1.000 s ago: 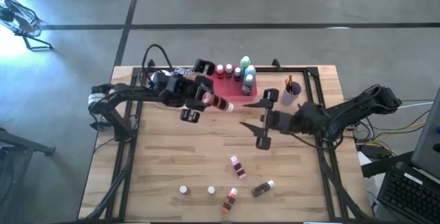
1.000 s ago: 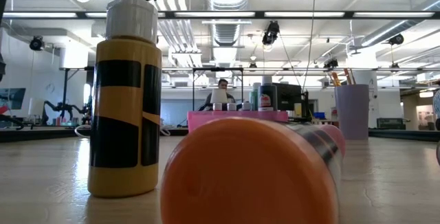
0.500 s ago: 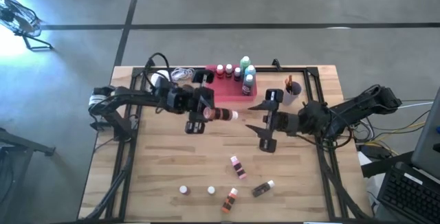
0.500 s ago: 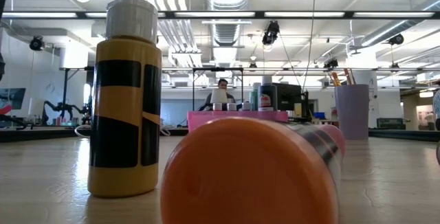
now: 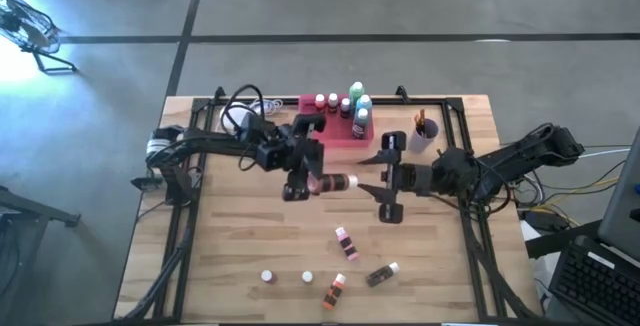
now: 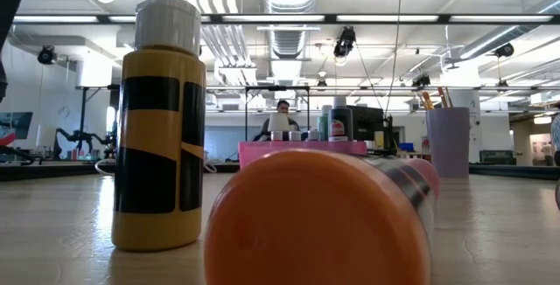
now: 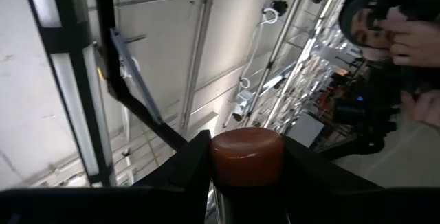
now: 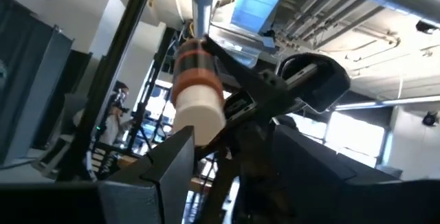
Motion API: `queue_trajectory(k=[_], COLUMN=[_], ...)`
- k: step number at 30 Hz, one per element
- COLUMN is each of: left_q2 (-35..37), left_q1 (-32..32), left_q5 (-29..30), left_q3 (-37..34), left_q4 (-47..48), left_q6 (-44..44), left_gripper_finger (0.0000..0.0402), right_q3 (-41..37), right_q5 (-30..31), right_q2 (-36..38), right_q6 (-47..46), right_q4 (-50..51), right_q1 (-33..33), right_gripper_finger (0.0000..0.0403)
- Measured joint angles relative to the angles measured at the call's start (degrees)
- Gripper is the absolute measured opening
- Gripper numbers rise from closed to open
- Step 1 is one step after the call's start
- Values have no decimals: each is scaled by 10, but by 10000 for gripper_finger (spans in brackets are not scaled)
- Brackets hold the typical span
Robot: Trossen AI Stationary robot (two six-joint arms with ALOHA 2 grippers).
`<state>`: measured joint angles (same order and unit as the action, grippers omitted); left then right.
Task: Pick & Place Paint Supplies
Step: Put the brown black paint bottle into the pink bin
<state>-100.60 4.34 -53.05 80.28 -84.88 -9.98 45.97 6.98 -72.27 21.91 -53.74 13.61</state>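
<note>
Over the middle of the light wooden slatted table (image 5: 230,266), a small orange-brown bottle with a white cap (image 5: 330,182) is held lying sideways in the air, pinched around its body by the left gripper (image 5: 300,169), with the cap pointed toward the right; in the left wrist view its rust-coloured base (image 7: 246,157) is seen wedged between the two dark fingers. Just to the right, the right gripper (image 5: 383,181) is lined up on the cap end with its jaws parted on either side, and in the right wrist view the white cap (image 8: 200,119) is seen sitting just beyond the fingertips (image 8: 177,148), not gripped yet. It looks like a mid-air handoff, so the obvious risk is bad timing: if the left grip is let go before the right one has properly closed, the bottle gets dropped onto the table and probably rolls. A closure on the smooth cap alone could also slip. Behind them, a pink rectangular tray (image 5: 309,103) already holding several bottles is parked at the back edge, and loose bottles (image 5: 346,243) are scattered near the front. Compared with a second ago, the bottle has been carried from near the tray out toward the middle, and the right jaws have been narrowed a bit.
</note>
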Motion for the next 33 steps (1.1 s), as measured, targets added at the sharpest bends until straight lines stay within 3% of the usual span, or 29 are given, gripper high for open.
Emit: queue_trajectory(k=[8,13,18,21,27,33], left_q2=[0,1,-3,-4,-4,-4], left_q1=[2,-4,-22,-27,-30,-21], left_q5=[-49,-28,108,157,162,180], left_q3=[1,3,0,-5,-7,-8], left_q4=[1,1,2,4,0,12], left_q6=[18,41,74,88,111,147], left_gripper_finger=[142,142,142,142,142,142], right_q3=[-1,-1,-1,-6,-7,-7], right_q5=[-17,-10,-9,19,151,185], right_q2=[1,1,-10,-11,-11,-10], right_q6=[-90,-70,32,107,220,285], right_q4=[36,74,95,104,71,49], right_q1=[0,0,1,9,31,55], right_gripper_finger=[209,226,240,242,227,216])
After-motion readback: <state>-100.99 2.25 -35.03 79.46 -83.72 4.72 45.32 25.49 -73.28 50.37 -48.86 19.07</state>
